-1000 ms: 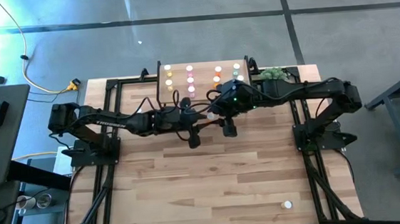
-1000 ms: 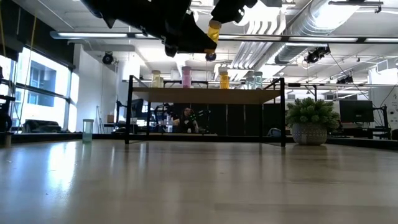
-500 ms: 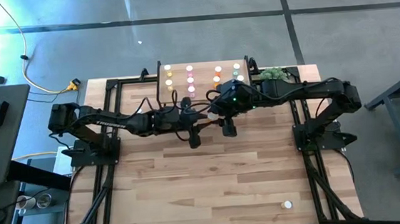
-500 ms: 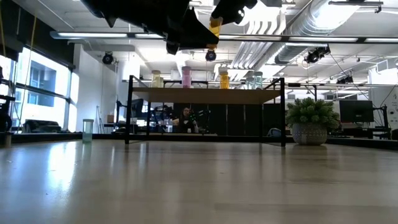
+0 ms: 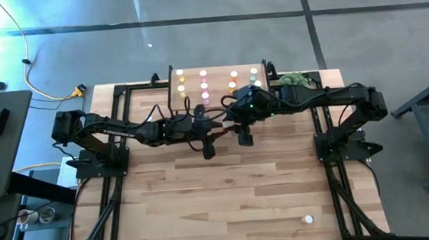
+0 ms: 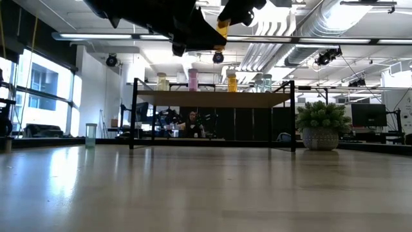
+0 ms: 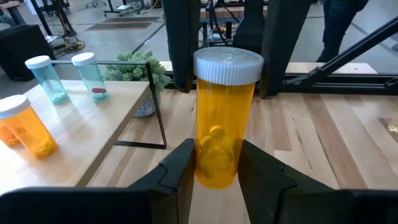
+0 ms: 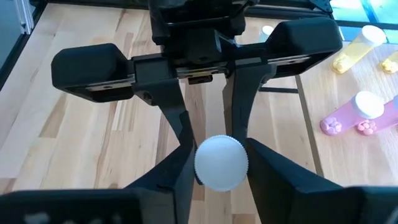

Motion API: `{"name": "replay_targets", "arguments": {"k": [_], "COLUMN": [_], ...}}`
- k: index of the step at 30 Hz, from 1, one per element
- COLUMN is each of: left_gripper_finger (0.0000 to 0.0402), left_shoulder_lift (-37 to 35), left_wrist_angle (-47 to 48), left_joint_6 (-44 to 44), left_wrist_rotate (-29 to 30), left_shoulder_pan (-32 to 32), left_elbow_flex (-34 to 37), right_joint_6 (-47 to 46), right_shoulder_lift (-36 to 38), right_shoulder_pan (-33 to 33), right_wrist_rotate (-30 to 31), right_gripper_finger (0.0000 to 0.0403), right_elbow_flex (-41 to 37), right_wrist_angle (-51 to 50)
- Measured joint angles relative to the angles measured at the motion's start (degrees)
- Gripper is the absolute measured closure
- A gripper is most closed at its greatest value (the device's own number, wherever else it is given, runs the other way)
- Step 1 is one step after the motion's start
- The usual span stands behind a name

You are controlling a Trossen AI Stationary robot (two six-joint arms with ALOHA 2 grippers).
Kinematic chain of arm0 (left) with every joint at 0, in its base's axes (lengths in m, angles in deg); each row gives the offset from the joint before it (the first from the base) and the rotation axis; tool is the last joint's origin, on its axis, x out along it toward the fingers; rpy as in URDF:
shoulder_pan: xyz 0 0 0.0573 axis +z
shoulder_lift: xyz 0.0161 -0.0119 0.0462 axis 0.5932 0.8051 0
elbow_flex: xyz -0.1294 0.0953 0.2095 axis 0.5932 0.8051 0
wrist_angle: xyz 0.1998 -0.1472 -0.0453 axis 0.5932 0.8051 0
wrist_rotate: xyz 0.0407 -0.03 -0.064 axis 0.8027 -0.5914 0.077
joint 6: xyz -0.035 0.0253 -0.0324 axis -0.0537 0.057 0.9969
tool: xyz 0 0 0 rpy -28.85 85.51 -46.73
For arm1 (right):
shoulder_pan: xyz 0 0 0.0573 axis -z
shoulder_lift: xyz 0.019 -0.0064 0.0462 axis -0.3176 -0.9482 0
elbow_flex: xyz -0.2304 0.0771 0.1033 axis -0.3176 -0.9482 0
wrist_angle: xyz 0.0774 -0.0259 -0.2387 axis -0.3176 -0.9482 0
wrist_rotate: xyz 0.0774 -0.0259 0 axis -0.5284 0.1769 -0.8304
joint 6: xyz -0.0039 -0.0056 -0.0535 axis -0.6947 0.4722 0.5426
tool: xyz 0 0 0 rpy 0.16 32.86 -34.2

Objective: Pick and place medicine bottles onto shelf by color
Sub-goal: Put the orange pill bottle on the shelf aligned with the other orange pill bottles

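Note:
A yellow-orange medicine bottle [image 7: 224, 124] with a white cap hangs upright in the air in front of the shelf [image 5: 218, 67], and shows high in the low view [image 6: 222, 27]. My left gripper [image 7: 216, 171] is shut on its lower body. My right gripper [image 8: 221, 165] is shut on its cap. Both meet over the table's middle, just near of the shelf. Yellow [image 5: 181, 80], pink [image 5: 204, 82], orange [image 5: 233, 78] and green [image 5: 255, 75] bottles stand on the shelf board in rows by colour. My left gripper pinches the bottle's lower body [image 7: 214, 168] between its two fingers. The fingers come nearly level from the table's left. The bottle stands upright above them, cap up, clear of the table. My right gripper has the white cap [image 8: 221, 163] between its two fingers, one on each side of its rim. The fingers slant down from the table's right, facing my left gripper. The bottle's body below the cap is hidden by the cap in the right wrist view.
A potted green plant [image 5: 292, 78] stands right of the shelf. One white-capped bottle [image 5: 307, 220] sits near the table's near right corner. A teal bottle [image 6: 91, 135] stands far left in the low view. Bare wood lies near of the arms.

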Motion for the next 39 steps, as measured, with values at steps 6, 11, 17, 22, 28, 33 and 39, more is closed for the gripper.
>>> {"name": "replay_targets", "arguments": {"k": [6,11,17,22,28,33,39], "left_gripper_finger": [0.0302,0.0302,0.0288,0.0254,0.0212,0.0198,0.0199], "left_shoulder_lift": [0.0,0.0,0.0,0.0,0.0,0.0,0.0], "left_wrist_angle": [-0.6,-0.6,-0.6,0.0,3.0,4.6,5.8], "left_joint_6": [0.0,-0.4,-1.6,-1.6,-1.5,0.1,0.4], "left_wrist_rotate": [0.4,0.5,0.5,0.7,7.2,11.2,9.8], "left_shoulder_pan": [0.0,0.0,0.0,0.0,0.0,0.0,0.0], "left_elbow_flex": [0.0,0.0,0.0,0.0,0.0,0.0,0.0], "right_joint_6": [-0.3,-0.4,-0.5,-0.6,-1.3,-1.6,-0.5], "right_shoulder_lift": [0.0,0.0,0.0,-0.1,-0.1,-0.1,-0.1], "right_shoulder_pan": [0.2,0.4,0.4,0.4,0.4,0.9,4.7], "right_wrist_rotate": [0.0,0.0,0.1,0.4,6.3,11.0,11.4], "right_gripper_finger": [0.0295,0.0295,0.0295,0.0296,0.0296,0.0296,0.0296], "right_elbow_flex": [0.0,0.0,0.0,0.0,0.0,0.0,0.0], "right_wrist_angle": [0.0,0.0,-0.1,-0.4,-2.0,-4.8,-5.6]}}
